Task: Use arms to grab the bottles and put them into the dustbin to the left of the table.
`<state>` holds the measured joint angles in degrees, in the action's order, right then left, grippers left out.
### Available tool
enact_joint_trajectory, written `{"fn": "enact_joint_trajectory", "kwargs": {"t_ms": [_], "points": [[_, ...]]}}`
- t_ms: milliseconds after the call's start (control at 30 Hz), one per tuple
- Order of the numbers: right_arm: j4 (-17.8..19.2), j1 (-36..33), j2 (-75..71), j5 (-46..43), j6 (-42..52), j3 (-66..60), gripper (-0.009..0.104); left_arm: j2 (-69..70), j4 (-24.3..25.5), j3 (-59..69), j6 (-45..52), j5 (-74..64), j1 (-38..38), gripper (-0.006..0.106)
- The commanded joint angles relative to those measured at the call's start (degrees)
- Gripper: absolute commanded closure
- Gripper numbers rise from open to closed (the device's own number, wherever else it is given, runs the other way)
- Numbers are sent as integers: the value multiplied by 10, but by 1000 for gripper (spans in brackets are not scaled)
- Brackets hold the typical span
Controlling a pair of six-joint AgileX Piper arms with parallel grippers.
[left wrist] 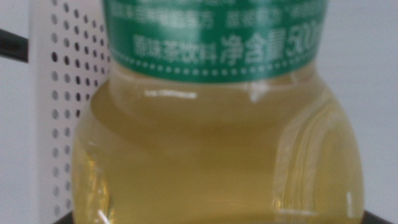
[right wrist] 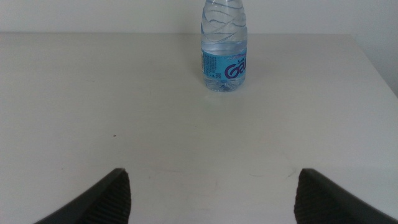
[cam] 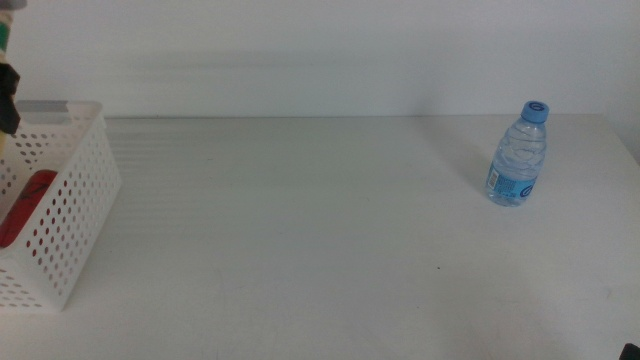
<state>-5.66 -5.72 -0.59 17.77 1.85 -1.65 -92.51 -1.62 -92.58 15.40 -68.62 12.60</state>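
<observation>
The yellow-drink bottle [left wrist: 217, 137] fills the left wrist view: pale amber liquid in a bulging clear body, with a green label band carrying white Chinese characters and a figure that reads like "500". It is clamped in the left gripper [cam: 6, 95], which shows only as a dark sliver at the 9 o'clock edge of the middle view, above the dustbin [cam: 75, 190], a white perforated basket with a grey patch on its rim. A slim red can [cam: 25, 205] lies inside it. The small clear water bottle [cam: 520, 155] stands upright on the table [cam: 300, 230] toward 3 o'clock, blue cap on top, its blue label showing "Ga" in dark letters. The right gripper [right wrist: 211, 196] hangs low over the table with its jaws spread wide and nothing between them, the water bottle well ahead of it.
</observation>
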Motion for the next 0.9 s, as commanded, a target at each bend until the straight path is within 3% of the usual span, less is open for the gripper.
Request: {"fn": "enact_joint_trajectory", "kwargs": {"t_ms": [0, 433, 867], "points": [[2, 3, -15, -43, 6, 5, 25, -1, -6, -41, 12, 28, 12, 104], [2, 3, -15, -43, 6, 5, 25, -132, -14, -53, 28, 34, 19, 104], [2, 3, -15, -43, 6, 5, 25, -171, -22, -52, 28, -22, 19, 104]]}}
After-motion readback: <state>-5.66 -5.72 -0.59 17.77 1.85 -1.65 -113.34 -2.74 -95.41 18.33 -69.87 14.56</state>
